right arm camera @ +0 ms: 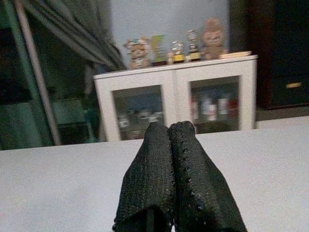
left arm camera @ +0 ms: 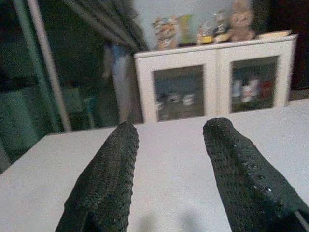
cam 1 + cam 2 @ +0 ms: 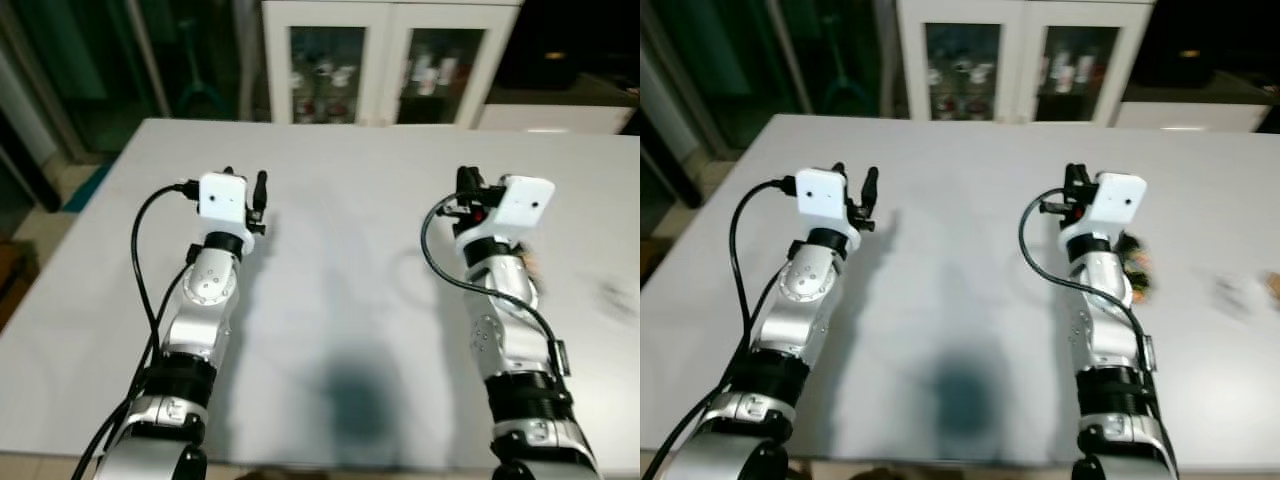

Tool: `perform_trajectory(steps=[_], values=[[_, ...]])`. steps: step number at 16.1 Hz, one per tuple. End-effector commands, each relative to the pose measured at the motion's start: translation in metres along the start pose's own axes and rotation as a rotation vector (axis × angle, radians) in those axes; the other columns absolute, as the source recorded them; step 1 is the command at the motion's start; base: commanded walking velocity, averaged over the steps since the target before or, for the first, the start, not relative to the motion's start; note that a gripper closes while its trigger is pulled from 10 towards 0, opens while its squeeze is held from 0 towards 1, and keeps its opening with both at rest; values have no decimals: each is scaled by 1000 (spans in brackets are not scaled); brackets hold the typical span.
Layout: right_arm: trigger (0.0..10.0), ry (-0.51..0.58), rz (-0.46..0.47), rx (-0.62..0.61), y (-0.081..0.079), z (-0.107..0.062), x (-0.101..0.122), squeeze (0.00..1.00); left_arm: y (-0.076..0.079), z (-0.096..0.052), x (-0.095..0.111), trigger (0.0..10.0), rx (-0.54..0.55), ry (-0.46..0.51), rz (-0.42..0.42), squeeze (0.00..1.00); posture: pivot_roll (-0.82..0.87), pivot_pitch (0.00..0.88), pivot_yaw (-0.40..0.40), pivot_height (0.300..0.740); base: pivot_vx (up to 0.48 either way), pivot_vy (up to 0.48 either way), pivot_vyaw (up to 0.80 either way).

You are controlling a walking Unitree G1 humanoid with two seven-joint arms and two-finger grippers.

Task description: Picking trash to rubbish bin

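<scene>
White table (image 3: 330,300) lies under us; our left gripper (image 2: 169,145) spread, right gripper (image 1: 169,145) pressed together, empty, wrappers (image 3: 1137,265) ungrasped beside it.

Both arms reach over the white table (image 3: 970,300); a crumpled wrapper (image 3: 1137,262) lies beside the right forearm.

A cabinet (image 3: 390,60) stands behind the table (image 3: 330,300); trash (image 3: 1137,265) lies on the table's right side.
</scene>
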State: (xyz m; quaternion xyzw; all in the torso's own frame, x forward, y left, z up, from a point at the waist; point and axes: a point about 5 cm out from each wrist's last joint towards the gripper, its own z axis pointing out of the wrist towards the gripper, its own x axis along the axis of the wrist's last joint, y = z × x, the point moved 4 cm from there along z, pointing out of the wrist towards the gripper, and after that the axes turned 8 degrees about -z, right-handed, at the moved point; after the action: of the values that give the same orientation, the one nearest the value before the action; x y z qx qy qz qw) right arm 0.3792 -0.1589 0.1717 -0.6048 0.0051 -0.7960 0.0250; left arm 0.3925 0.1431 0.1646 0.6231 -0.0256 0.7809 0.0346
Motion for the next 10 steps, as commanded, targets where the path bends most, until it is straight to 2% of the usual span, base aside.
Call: perform_trajectory(steps=[1, 3, 6, 7, 10], values=[[10000, 5, -3, 22, -5, 2, 4, 0, -1, -1, -4, 10000, -7, -24, -19, 0, -43, 62, -3, 740, 0, 0, 0], [10000, 3, -2, 25, -5, 2, 3, 0, 1, -2, -4, 10000, -14, -20, -39, 0, -45, 68, -4, 740, 0, 0, 0], [10000, -2, -3, 28, -5, 2, 3, 0, 2, -2, -4, 10000, -18, -26, -13, 0, -44, 70, -7, 740, 0, 0, 0], [10000, -3, -3, 29, -6, 2, 3, 0, 1, -2, -4, 10000, -17, -27, -10, 0, -44, 70, -7, 740, 0, -247, 0], [10000, -11, -5, 35, -7, 2, 1, 0, -1, -2, -4, 10000, -14, -26, -8, 0, -44, 76, -9, 740, 261, -330, 0]])
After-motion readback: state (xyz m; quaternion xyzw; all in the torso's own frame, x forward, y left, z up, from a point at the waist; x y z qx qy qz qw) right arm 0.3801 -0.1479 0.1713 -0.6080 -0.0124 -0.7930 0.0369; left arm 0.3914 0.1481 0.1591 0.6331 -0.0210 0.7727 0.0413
